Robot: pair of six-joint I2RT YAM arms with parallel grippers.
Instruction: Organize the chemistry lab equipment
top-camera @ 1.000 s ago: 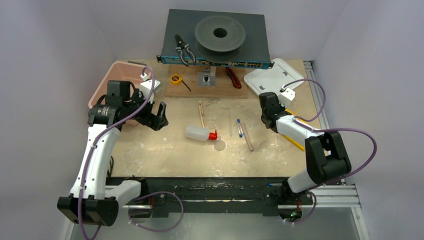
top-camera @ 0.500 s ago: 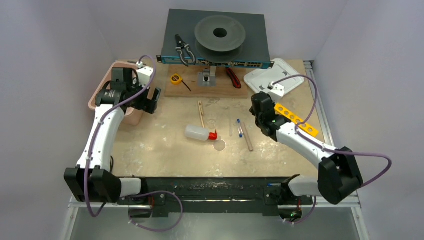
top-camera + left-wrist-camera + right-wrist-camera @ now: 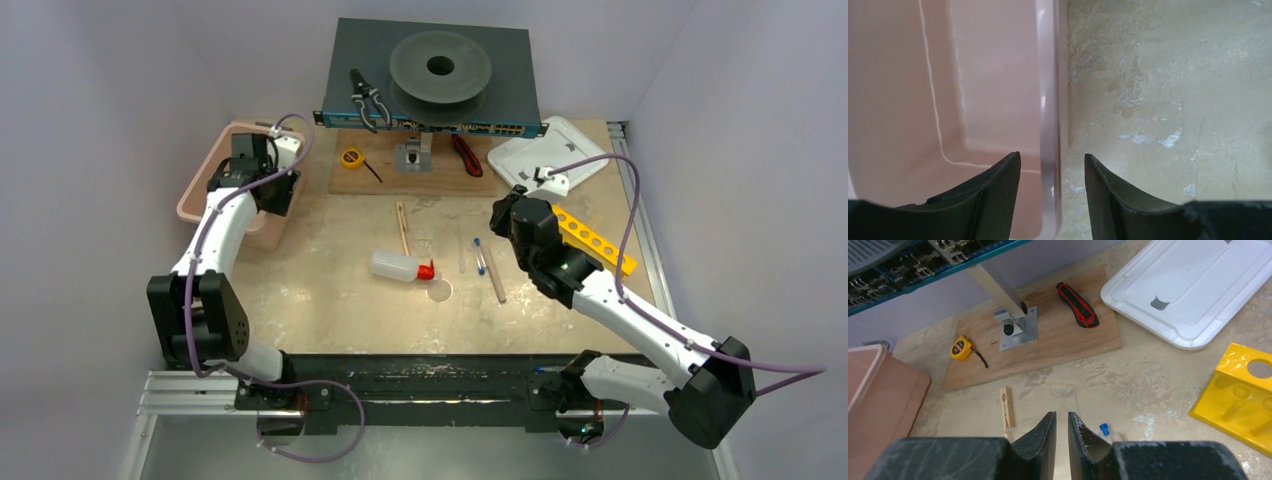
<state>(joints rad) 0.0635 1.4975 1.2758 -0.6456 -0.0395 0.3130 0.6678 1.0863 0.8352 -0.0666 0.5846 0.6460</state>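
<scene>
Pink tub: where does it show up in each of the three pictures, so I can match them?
Top external: pink tub at far left, beneath the left gripper.
Left wrist: its rim runs up the middle, interior to the left.
Right wrist: one corner at the left edge.
Shared landmark: yellow tape measure, right of the tub in the top and right wrist views.

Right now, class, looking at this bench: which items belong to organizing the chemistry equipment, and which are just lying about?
Belongs: squeeze bottle, blue-capped tubes, wooden sticks, round dish.
Lying about: pliers, tape measure, red-handled tool, grey spool.
</scene>
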